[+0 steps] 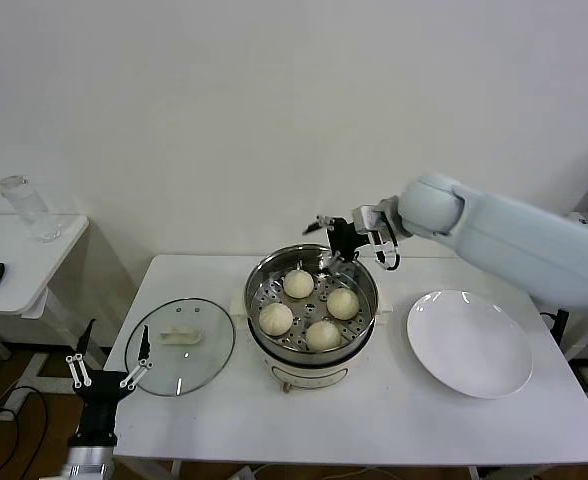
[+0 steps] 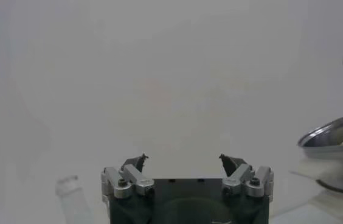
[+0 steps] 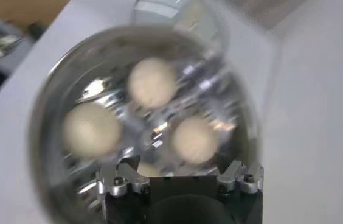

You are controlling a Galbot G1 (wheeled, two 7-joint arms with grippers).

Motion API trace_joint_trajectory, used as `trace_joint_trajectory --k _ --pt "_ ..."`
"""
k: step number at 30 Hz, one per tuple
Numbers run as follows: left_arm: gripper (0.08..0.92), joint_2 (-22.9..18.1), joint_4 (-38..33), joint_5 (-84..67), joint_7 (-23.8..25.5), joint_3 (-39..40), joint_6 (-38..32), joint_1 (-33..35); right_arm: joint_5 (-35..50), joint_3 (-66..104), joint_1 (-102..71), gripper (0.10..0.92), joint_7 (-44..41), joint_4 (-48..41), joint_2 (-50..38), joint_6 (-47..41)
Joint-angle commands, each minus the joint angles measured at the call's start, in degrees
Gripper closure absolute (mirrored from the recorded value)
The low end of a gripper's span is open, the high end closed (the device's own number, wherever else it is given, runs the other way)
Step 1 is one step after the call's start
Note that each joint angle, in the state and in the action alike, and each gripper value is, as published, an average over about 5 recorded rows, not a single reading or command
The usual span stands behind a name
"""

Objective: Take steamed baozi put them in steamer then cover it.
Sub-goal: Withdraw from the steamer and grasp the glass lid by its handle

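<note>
Buns [image 1: 298, 284], all four, sit inside the steamer [image 1: 264, 282] on the surface [image 1: 394, 410]; the plate [image 1: 470, 344] is bare. Right end effector [image 1: 342, 246] hovers wide and empty above the far rim. Left end effector [image 1: 106, 362], wide, waits beside the glass lid [image 1: 179, 347]. Covering remains.
</note>
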Motion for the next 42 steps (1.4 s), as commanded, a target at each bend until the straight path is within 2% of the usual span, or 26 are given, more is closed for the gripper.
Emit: trace_joint_trajectory --k 1,11,22,32,42 --pt "0.177 1.76 0.62 18.62 -7.69 -0.27 5.09 -4.32 -0.85 47.66 -45.75 0.203 51.38 4.07 -3.29 20.15" --pt "0.177 4.12 5.16 27.66 -6.87 -1.64 4.98 -7.98 -4.13 76.61 -74.45 0.203 52.35 3.95 11.29 26.87" --pt "0.177 8.37 13.22 41.7 -5.42 -5.99 6.14 -9.05 -7.38 88.99 -90.38 0.203 51.09 3.74 22.67 31.64" --pt "0.177 8.7 15.61 50.93 -3.69 -4.56 8.16 -7.9 -7.77 89.67 -94.36 0.203 50.98 6.81 25.62 31.19" --pt "0.177 6.08 15.35 52.98 -2.83 1.16 10.3 -8.74 -7.71 89.98 -94.61 0.203 51.02 7.1 25.2 29.46"
